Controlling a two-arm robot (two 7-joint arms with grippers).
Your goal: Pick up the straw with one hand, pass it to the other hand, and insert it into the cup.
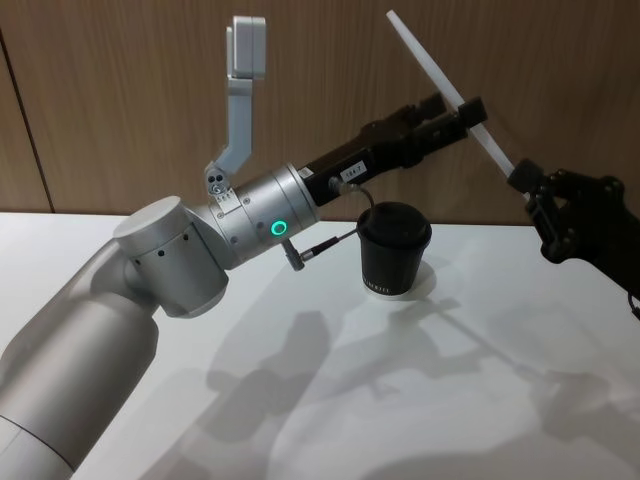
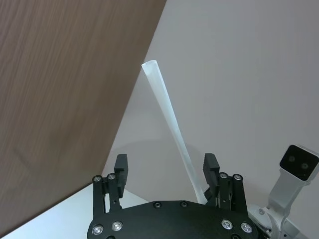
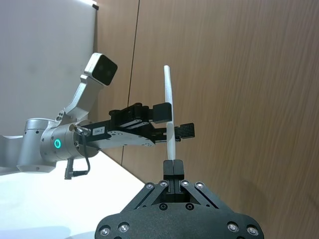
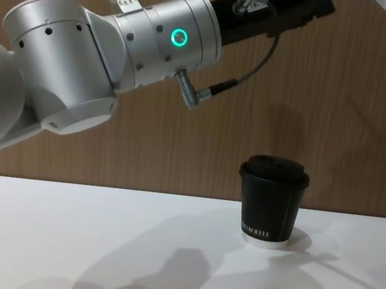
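You see the straw (image 1: 425, 57) as smooth, matt white plastic, faintly translucent. The cup (image 4: 270, 207) reads as matt black paper, with a matt black lid (image 4: 275, 170) that looks like plastic. The 2 pincers, left pincer (image 1: 468, 110) and right pincer (image 1: 525, 180), are matt black and hard-surfaced; you cannot tell plastic from coated metal. The left wrist housing (image 1: 260, 215) is satin silver-grey metal. The desk (image 1: 500, 300) is smooth, matt white. The wall (image 1: 120, 100) shows brown wood grain with low sheen.

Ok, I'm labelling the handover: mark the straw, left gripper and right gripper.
straw (image 1: 428, 58): head view, upper shaft.
left gripper (image 2: 165, 167): left wrist view, between open fingertips.
right gripper (image 3: 174, 167): right wrist view, fingertips shut on straw.
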